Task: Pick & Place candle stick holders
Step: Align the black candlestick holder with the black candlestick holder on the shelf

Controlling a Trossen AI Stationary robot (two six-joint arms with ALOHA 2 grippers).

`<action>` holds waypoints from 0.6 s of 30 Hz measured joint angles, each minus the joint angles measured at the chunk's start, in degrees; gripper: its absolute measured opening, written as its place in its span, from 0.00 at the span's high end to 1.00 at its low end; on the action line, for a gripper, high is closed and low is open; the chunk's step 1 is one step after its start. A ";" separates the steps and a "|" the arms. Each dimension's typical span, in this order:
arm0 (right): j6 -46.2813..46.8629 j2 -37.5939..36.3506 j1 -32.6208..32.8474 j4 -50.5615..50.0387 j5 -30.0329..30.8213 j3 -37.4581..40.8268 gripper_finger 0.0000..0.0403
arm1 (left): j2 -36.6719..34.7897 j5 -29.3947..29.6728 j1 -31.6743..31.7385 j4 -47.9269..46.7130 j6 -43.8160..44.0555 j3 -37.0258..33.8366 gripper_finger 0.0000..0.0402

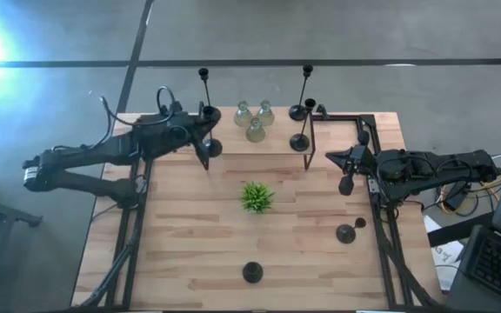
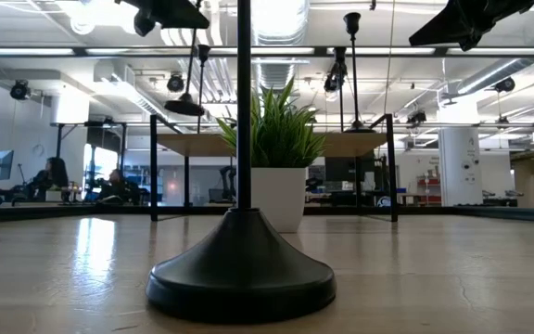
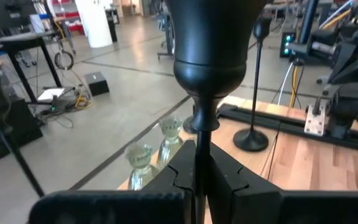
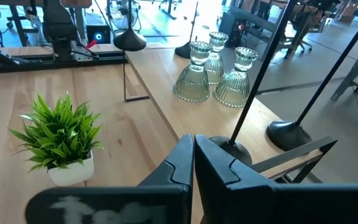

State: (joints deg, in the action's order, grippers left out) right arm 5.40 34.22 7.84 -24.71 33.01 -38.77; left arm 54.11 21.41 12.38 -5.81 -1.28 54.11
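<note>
My left gripper [image 1: 203, 139] is level at the table's far left, shut on a black candle stick holder [image 3: 210, 62] whose round base [image 2: 185, 107] hangs above the table. My right gripper [image 4: 193, 146] is shut on nothing at the right side [image 1: 346, 183]. Just beyond its fingers a tall black holder [image 4: 235, 149] rests on its base. A tall holder [image 1: 207, 96] stands at the far edge. Two more [image 1: 301, 109] stand far right. Three clear glass holders [image 1: 255, 122] stand together at the far middle. Short black holders [image 1: 252, 272] [image 1: 346, 233] rest near the front. My left gripper pinches the thin stem [image 3: 199, 146] of the black holder between its two fingers, just below the cup top. The fingers come in level from the table's left and lie across the stem. The holder stands upright in the hold, its base lifted clear of the table.
A small spiky green plant [image 1: 256, 196] in a white pot stands mid-table. A black metal frame [image 1: 337, 117] runs along the far right corner. In the low view the base of the near holder [image 2: 241, 278] fills the foreground. Bare wood lies at the near left.
</note>
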 joint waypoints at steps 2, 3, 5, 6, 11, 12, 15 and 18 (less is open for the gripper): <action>0.18 -0.02 0.00 -0.05 0.00 0.00 0.98 | 0.35 0.08 0.04 1.71 -0.43 0.00 0.96; 0.18 -0.02 0.02 -0.16 0.00 -0.01 0.98 | 0.40 0.23 0.13 2.01 -0.43 0.00 0.96; 0.18 0.00 0.02 -0.31 0.00 -0.01 0.98 | 0.48 1.93 0.24 2.31 -0.22 -0.20 0.96; 0.18 -0.02 0.00 -0.31 0.00 0.01 0.98 | 0.46 3.06 0.26 2.35 -0.13 -0.57 0.96; 0.18 -0.01 0.00 -0.32 0.00 -0.01 0.98 | -0.50 7.48 0.68 5.90 1.92 -5.36 0.96; 0.18 -0.02 0.02 -0.33 0.00 0.01 0.98 | -0.81 7.51 0.82 7.40 2.07 -6.48 0.96; 0.18 -0.02 0.02 -0.34 0.00 0.00 0.98 | -1.88 8.61 1.67 9.42 3.00 -8.91 0.96; 0.42 -0.01 0.01 -0.35 0.00 -0.01 0.98 | -2.71 9.20 2.65 9.76 4.35 -10.05 0.96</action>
State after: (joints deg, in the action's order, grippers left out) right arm 5.82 34.20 7.85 -25.06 33.01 -38.79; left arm 51.41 30.61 15.03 3.95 3.07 44.06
